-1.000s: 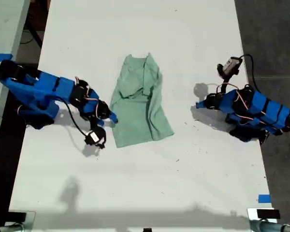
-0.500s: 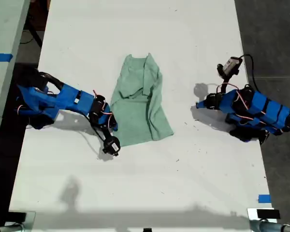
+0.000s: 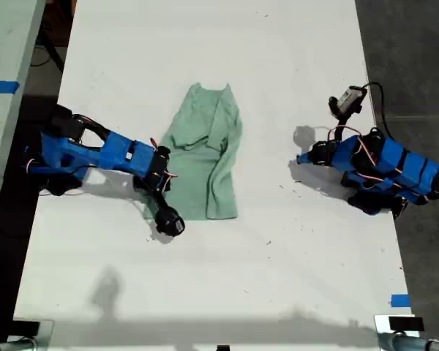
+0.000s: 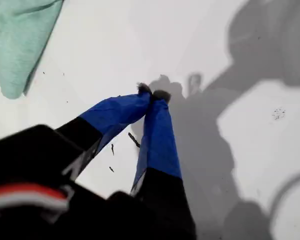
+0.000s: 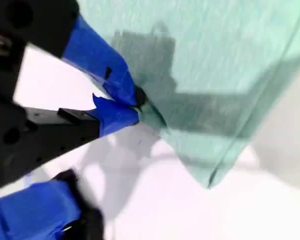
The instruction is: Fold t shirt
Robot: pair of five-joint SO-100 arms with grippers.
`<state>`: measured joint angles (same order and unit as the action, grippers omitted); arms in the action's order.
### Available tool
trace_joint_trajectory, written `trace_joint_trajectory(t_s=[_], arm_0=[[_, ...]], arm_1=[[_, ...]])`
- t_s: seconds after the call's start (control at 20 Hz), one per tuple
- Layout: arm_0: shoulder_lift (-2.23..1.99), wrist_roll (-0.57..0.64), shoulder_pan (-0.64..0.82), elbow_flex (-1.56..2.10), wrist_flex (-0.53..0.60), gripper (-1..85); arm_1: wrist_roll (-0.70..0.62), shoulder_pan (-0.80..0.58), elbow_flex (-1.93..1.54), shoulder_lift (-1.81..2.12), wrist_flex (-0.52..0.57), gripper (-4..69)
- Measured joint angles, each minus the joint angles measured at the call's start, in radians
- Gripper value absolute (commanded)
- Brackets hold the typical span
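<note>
White bench (image 3: pixel 278 58) fills the exterior view, bare and bright, and right in the middle of it lies the t shirt (image 3: pixel 205 161), pale mint, stretched lengthwise, wrinkled, with cloth bunched and lapped over itself around the upper half. It reads to me as partly folded, not finished. Over at the exterior view's right, my first arm sits tucked up, well apart from the cloth, and my first claw (image 3: pixel 301 158) hangs over bare bench. Its wrist view shows the blue tips (image 4: pixel 152 95) pressed together on nothing, with only a corner of the t shirt (image 4: pixel 20 45) off in the distance. Now the action: my second arm reaches in from the exterior view's left, and my second claw (image 3: pixel 154 199) is down at the shirt's edge near the lower corner. Close up, the tips (image 5: pixel 137 107) are nipped onto a thin bit of the mint cloth (image 5: pixel 215 60) right at its border, touching the bench. That is a shallow bite, so I reckon the trick is to hold it firmly and raise the edge only just clear. Then I should carry it across toward the exterior view's right in one smooth sweep, so the layer rolls over flat and does not drag the whole shirt along. The bite could slip, so no jerking, and I should let go low.
</note>
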<state>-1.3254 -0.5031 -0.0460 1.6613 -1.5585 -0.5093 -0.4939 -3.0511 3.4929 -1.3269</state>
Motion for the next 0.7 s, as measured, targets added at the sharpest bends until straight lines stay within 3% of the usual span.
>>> trace_joint_trajectory(t_s=[0.45,0.7], arm_0=[[-0.293,-0.046,-0.086,-0.095,-0.020,0.1],[-0.166,0.035,-0.067,-0.347,0.003,0.7]], arm_1=[[0.000,-0.002,0.000,0.000,0.000,0.8],[0.000,-0.002,0.000,0.000,0.000,0.8]])
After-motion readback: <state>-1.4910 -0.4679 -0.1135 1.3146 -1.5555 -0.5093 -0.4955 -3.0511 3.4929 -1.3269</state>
